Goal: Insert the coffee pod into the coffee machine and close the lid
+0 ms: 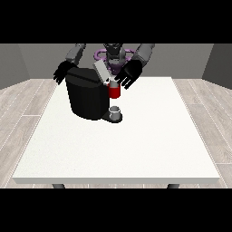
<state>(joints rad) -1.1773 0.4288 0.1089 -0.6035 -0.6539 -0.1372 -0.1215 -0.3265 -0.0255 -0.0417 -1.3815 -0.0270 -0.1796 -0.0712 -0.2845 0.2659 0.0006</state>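
Observation:
The black coffee machine point(87, 96) stands on the far left part of the white table point(136, 149). Its grey lid point(101, 71) is raised and tilted. A red thing at the machine point(114, 92) sits under the lid at the machine's front. The hand at the view's right point(129, 73) hovers just right of the lid and above the red thing, fingers spread and pointing down. The hand at the view's left point(62, 72) is behind the machine's far left corner, fingers straight. A small grey thing point(116, 111) stands on the machine's base below the red thing.
The table's near edge point(118, 180) runs along the bottom. Wooden floor point(22, 108) lies on both sides of the table, with grey walls behind the robot.

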